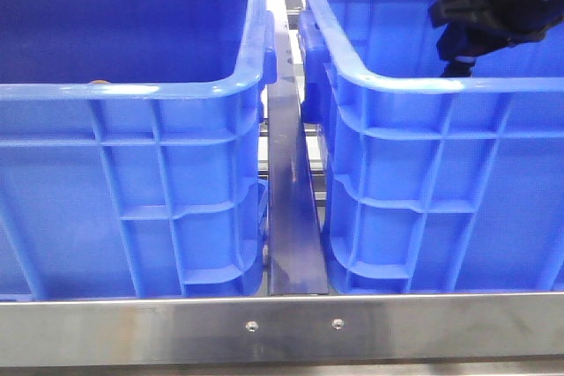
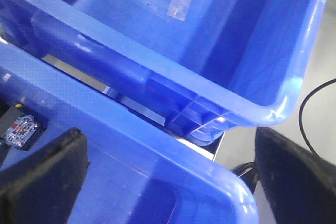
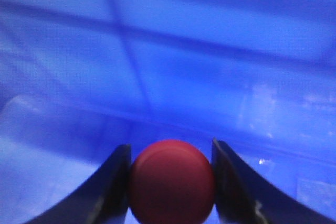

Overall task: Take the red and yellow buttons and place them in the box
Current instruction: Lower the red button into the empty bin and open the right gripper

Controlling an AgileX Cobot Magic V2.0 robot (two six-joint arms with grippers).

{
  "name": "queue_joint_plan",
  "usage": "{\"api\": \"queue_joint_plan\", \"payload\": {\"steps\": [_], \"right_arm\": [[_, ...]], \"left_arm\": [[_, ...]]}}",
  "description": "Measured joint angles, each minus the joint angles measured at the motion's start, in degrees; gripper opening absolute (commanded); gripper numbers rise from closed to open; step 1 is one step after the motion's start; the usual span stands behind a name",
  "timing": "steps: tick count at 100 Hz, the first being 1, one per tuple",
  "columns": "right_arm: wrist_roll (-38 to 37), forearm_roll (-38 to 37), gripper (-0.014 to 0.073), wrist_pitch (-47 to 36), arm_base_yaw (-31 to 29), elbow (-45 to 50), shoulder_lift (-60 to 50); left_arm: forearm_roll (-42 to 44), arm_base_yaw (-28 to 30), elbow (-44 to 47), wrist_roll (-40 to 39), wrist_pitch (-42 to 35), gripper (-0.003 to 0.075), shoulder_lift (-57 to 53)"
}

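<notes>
Red button (image 3: 171,182) clamped in my right pincer (image 3: 170,184), inside the right crate (image 1: 423,85).
Fingers (image 3: 107,192) press its cap at 3 and 9 o'clock so it rides securely; left pincer (image 2: 168,182) gapes empty above the crate rim (image 2: 157,145).

A: Right arm (image 1: 502,6), upper right of the front view: black, bulky, matte housing.

B: Its fingers (image 3: 113,187)?

A: Dark, curved, tapering blades. Left gripper's fingers (image 2: 44,182), lower corners of left wrist view: black, blocky, foam-like pads.

light: bright overhead | glare: crate rims (image 1: 388,84) | blur: right wrist view soft, red button (image 3: 171,181) unfocused
</notes>
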State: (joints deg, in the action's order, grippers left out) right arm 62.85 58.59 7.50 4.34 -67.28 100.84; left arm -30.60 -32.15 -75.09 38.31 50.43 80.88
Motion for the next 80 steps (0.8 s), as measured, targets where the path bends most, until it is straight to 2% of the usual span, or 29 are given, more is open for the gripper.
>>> {"api": "queue_joint_plan", "payload": {"steps": [40,46,63,80], "right_arm": [[0.1,0.3,0.0257,-1.1,0.1,-0.8,1.9],[0.1,0.3,0.0298,-1.1,0.1,-0.8,1.9],[0.1,0.3,0.0493,-0.7,0.1,-0.8,2.0],[0.1,0.3,0.0509,0.1,0.1,-0.8,2.0]], "left_arm": [[0.0,0.0,0.0,0.0,-0.2,0.0601,0.0],[0.0,0.0,0.0,0.0,-0.2,0.0601,0.0],[0.0,0.0,0.0,0.0,-0.2,0.0601,0.0],[0.0,0.0,0.0,0.0,-0.2,0.0601,0.0]]}}
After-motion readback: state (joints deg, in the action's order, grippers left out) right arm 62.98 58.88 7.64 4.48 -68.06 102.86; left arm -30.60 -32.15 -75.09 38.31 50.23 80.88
